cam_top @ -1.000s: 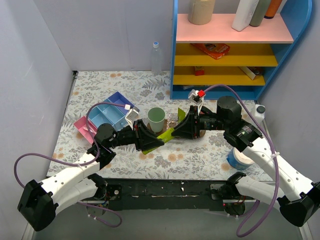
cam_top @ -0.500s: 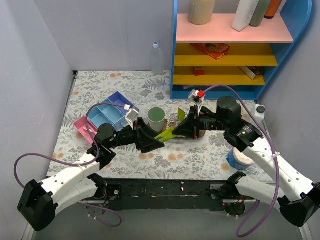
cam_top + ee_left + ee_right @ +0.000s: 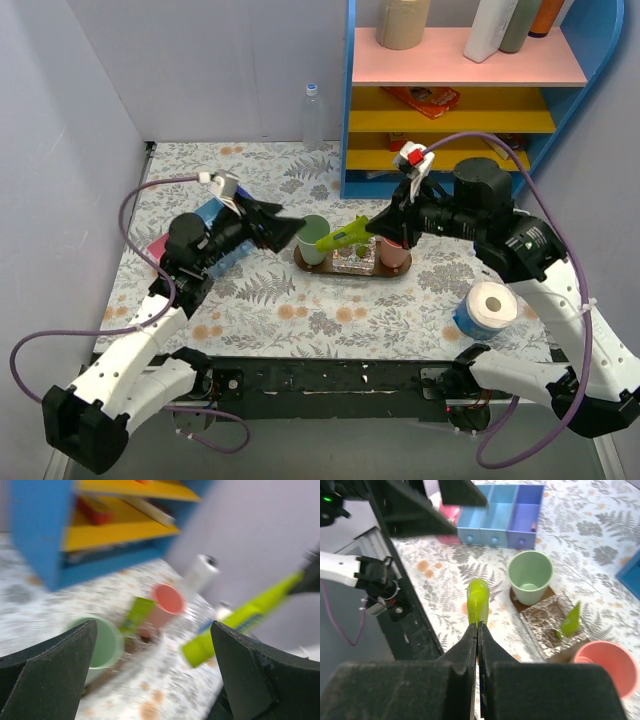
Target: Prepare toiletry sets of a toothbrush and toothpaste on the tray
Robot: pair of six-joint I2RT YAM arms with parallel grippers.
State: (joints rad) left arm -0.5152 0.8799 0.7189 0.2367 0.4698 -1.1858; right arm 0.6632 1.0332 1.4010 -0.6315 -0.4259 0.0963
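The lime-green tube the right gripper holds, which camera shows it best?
Top external: the lime-green tube shows side-on along its whole length, pinched by the right gripper. The right wrist view sees it end-on and foreshortened; the left wrist view shows it blurred.

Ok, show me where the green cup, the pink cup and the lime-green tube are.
green cup [image 3: 530, 575]: right wrist view, inside its open mouth.
pink cup [image 3: 600, 662]: right wrist view, inside its open mouth.
lime-green tube [image 3: 478, 600]: right wrist view, on its rounded far end.
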